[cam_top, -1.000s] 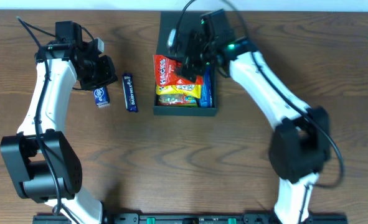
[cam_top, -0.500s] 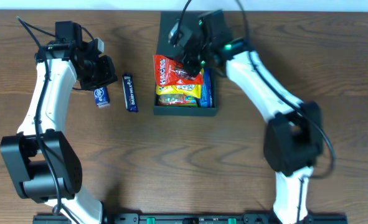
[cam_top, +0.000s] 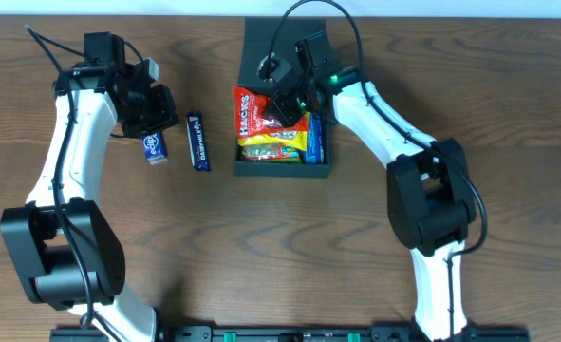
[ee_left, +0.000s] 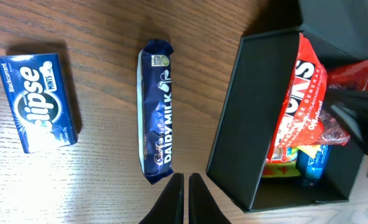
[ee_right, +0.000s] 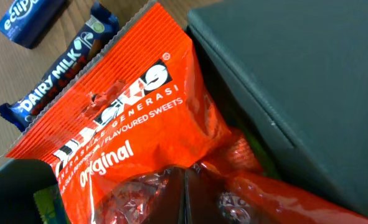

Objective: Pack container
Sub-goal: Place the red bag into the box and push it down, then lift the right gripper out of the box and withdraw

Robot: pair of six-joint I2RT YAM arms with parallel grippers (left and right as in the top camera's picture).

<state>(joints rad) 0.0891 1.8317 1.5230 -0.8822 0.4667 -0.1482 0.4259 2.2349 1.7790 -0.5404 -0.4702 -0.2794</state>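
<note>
Tabletop (cam_top: 289,256): brown wood, 1 off.

Container (cam_top: 280,170): 1 off, dark green, matte, at far centre of tabletop, lid (cam_top: 261,43) thrown open toward the far edge. Looks rigid w/ straight walls, so prob. keeps shape under a squeeze and gives decent friction. Prob. light even part-filled, so likely to slide if pushed from one side. Best taken by pinching a side wall at the rim; for closing, best to catch the lid by its free edge and swing it over, w/ contents pressed down first.

Arms: 2.

- Right end effector (cam_top: 285,100) down inside the container, jaws drawn nearly together in the right wrist view, seemingly nipping the crumpled film of the red Hacks packet (cam_top: 252,109).
- Left end effector (cam_top: 147,109) over the left side of the tabletop, jaws clenched, nothing between them, apart from everything.

Inside container, counted (at least 3 visible; anything underneath hidden):

- 1 red Hacks packet on top, soft crinkly film, slippery, sticking up over the left wall.
- 1 yellow packet (cam_top: 275,144) under/beside it, toward the near wall.
- 1 blue item (cam_top: 316,138) along the right wall, type not readable.

Outside, on tabletop left of container:

- 1 Dairy Milk bar (cam_top: 197,142), near the container but not touching, lying parallel to its left wall. Thin, stiff-ish, wrapper slick.
- 1 Eclipse mints box (cam_top: 154,146), further left, just beside the left end effector. Small, hard, flat.

Left to pack, judged from layout: 2 items.
</note>
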